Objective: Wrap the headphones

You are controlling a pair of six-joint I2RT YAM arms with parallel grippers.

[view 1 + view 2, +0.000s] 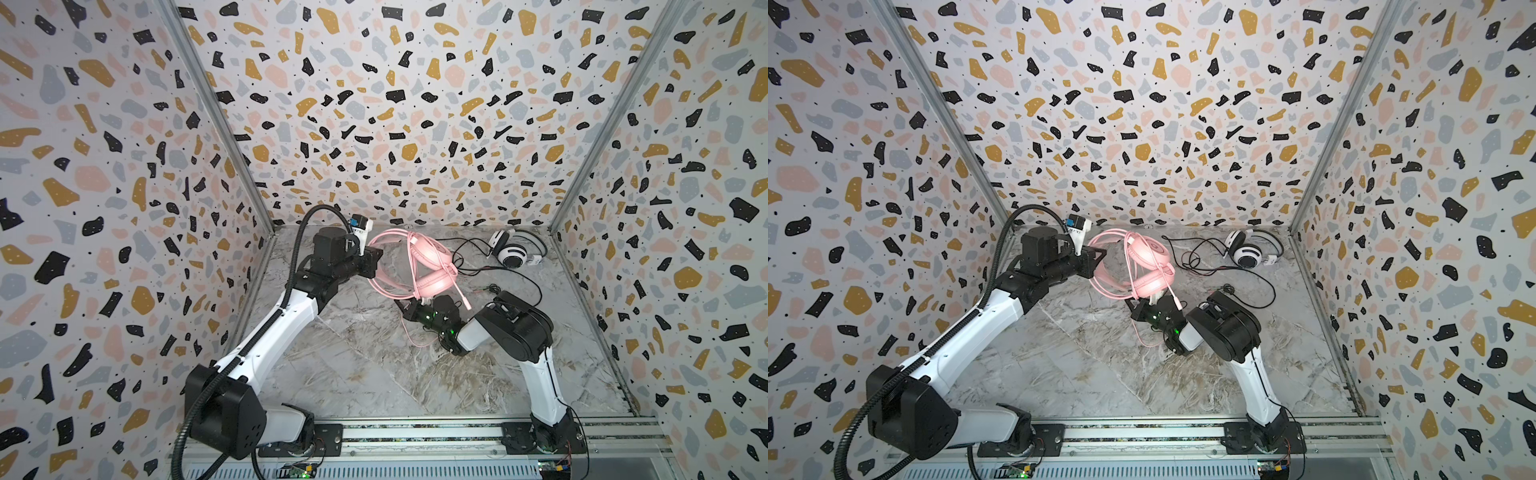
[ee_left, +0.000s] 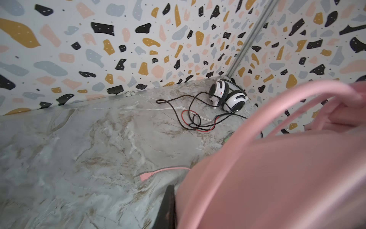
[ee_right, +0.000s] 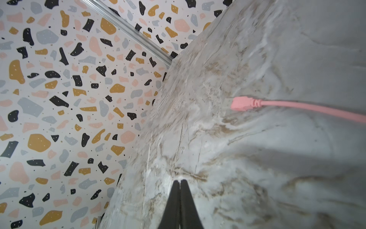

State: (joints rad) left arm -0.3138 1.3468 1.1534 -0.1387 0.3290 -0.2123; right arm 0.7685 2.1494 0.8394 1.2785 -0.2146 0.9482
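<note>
Pink headset (image 1: 430, 253) — band leftward, cups rightward — pinched by left end effector (image 1: 378, 262); right end effector (image 3: 179, 181) pressed together.

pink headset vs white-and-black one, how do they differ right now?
Pink headset is off the table, held in the left gripper; white-and-black headset lies at the far right corner. Pink cord loops around its headset; black and red cords sprawl loose. Both over-ear, wired.

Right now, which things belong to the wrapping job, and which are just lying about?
Job: pink headphones, pink cord, white-and-black headphones, black and red cords.
Lying about: nothing else visible; only marble tabletop, patterned walls.
</note>
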